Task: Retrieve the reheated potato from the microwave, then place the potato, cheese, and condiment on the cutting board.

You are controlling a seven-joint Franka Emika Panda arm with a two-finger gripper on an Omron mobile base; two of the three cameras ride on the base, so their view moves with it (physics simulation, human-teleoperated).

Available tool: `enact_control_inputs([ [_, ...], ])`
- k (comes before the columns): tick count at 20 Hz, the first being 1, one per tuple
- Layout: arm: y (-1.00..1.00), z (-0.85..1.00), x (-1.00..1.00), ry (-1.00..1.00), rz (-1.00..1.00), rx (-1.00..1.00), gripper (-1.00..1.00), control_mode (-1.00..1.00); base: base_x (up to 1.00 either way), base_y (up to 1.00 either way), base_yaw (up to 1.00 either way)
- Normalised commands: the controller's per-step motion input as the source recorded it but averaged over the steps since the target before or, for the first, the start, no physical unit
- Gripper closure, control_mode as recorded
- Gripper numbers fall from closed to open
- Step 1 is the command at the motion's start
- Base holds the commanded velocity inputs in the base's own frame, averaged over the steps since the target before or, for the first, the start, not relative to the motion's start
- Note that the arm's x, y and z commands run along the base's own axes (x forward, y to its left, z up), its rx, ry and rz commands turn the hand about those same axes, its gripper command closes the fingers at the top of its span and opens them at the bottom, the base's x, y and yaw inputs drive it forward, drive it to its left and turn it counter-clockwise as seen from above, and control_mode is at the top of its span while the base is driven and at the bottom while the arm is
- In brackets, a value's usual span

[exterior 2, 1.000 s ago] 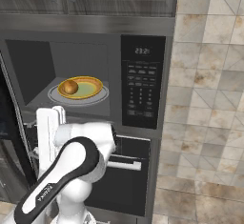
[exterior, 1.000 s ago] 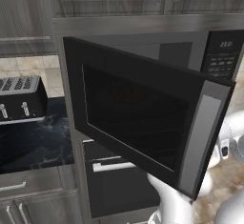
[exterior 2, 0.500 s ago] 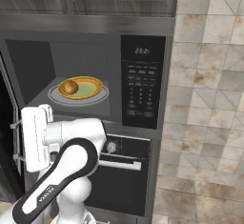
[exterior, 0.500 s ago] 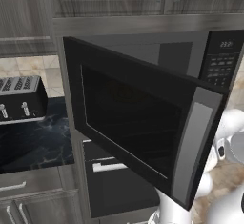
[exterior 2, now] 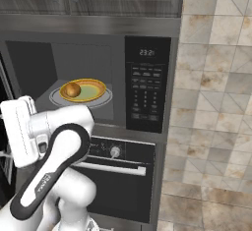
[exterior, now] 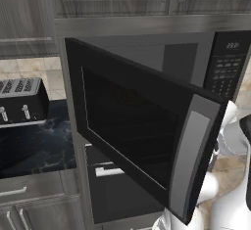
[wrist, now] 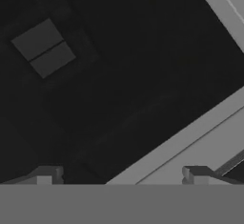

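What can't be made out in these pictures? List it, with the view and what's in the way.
- Microwave cavity, left base view: hidden behind the open door.
- Potato, right base view: its underside is hidden by the plate rim.
- Gripper, hand view: both fingertips are in view near the bottom; nothing shows between them.
- Keypad labels, right base view: too small to read.
- Toaster, left base view: cut off by the left edge.
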Motion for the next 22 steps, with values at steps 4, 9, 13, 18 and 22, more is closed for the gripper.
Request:
enact_control_inputs([
  [4, 0.56, -0.10, -0.47, 0.00, 0.01, 0.11, -1.00, -1.00, 0.00, 0.00, 0.00],
  [9, 0.60, -0.15, -0.42, 0.00, 0.00, 0.11, -1.00, -1.00, 0.00, 0.00, 0.00],
  [13, 0.61, -0.23, -0.33, 0.01, 0.00, 0.09, -1.00, -1.00, 0.00, 0.00, 0.00],
  [18, 0.57, -0.24, -0.12, 0.01, 0.00, 0.09, -1.00, -1.00, 0.00, 0.00, 0.00],
  [22, 0.57, -0.15, 0.00, 0.00, 0.00, 0.05, -1.00, -1.00, 0.00, 0.00, 0.00],
])
